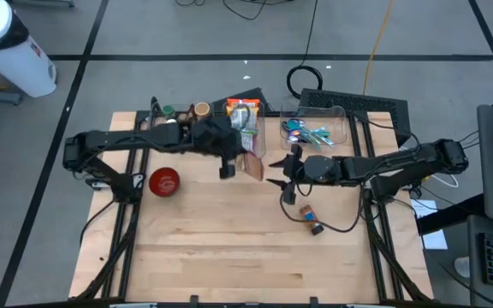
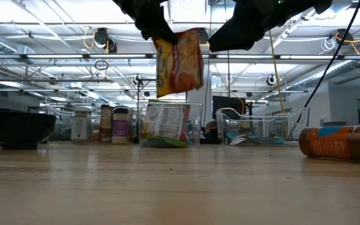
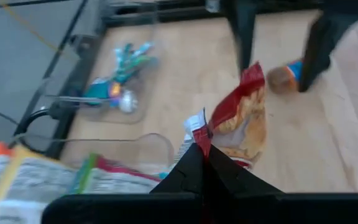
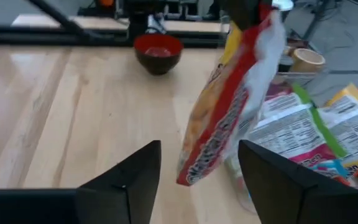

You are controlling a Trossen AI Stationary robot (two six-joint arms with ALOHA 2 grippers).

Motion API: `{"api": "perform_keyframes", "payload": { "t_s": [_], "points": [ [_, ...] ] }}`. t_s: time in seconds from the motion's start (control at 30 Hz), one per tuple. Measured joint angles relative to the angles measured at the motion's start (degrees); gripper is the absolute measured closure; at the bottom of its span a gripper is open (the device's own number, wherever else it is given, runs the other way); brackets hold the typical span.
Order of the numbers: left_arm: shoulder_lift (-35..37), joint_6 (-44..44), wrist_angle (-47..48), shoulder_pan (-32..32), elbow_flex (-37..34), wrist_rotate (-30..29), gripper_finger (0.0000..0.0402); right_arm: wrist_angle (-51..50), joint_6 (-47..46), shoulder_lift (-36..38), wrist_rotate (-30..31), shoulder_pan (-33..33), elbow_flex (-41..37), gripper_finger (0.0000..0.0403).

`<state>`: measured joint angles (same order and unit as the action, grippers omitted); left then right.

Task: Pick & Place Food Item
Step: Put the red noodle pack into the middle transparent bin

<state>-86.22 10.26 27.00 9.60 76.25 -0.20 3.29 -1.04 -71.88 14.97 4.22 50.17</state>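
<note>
Left pincer [image 3: 202,158]: clamped on snack bag [image 2: 179,61], lifted off tabletop [image 1: 229,239] for carrying.
Right pincer [image 4: 197,171]: fingers apart, facing bag.

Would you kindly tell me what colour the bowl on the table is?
The bowl is red, with a darker outside; the right wrist view shows it best.

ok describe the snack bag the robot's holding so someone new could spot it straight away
Start at the wooden table and find the clear bin of food packets along its far edge. Just in front of it, the left hand pinches a snack bag by its top edge, dangling clear of the table. It is the only packet in the air, red and yellow, outside any bin.
</note>
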Motion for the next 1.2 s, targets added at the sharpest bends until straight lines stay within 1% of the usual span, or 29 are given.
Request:
{"api": "perform_keyframes", "payload": {
  "t_s": [0.17, 0.27, 0.47, 0.53, 0.63, 0.73, 0.83, 1.0, 1.2],
  "points": [
    [0.32, -0.48, 0.17, 5.35, -0.04, 0.08, 0.0400, 3.22, -2.54, 0.00, -0.01, -1.22, -0.55, 0.0184],
    [-0.07, -0.31, -0.54, 8.16, -0.02, 0.00, 0.0400, 7.83, -2.75, 0.00, -0.10, -0.99, -2.73, 0.0184],
    [-0.19, -1.40, -1.39, 12.53, -0.02, 0.33, 0.0400, 20.82, -3.75, -0.02, -0.23, -0.74, -10.82, 0.0189],
    [-0.19, -2.30, -1.11, 13.60, -0.02, 1.66, 0.0400, 25.16, -5.04, -0.04, -0.23, -0.76, -14.08, 0.0190],
    [-0.94, -3.27, -1.25, 14.34, -0.02, 3.16, 0.0400, 32.11, -6.81, -0.04, -0.23, -0.78, -18.52, 0.0189],
    [-1.99, -4.03, -1.24, 14.60, -0.02, 3.23, 0.0399, 36.84, -8.25, -0.04, -0.24, -0.79, -21.87, 0.0189],
    [-3.05, -5.56, -1.50, 14.56, -0.02, 3.25, 0.0400, 38.71, -8.76, -0.04, -0.20, -0.87, -22.93, 0.0191],
    [-6.18, -10.57, -0.29, 14.56, -0.02, 3.22, 0.0399, 38.74, -8.78, -0.04, -0.23, -0.85, -22.93, 0.0192],
    [-8.32, -18.43, 0.94, 14.55, -0.02, 2.95, 0.0398, 38.86, -8.78, -0.04, -0.23, -0.85, -22.95, 0.0192]
  ]
}}
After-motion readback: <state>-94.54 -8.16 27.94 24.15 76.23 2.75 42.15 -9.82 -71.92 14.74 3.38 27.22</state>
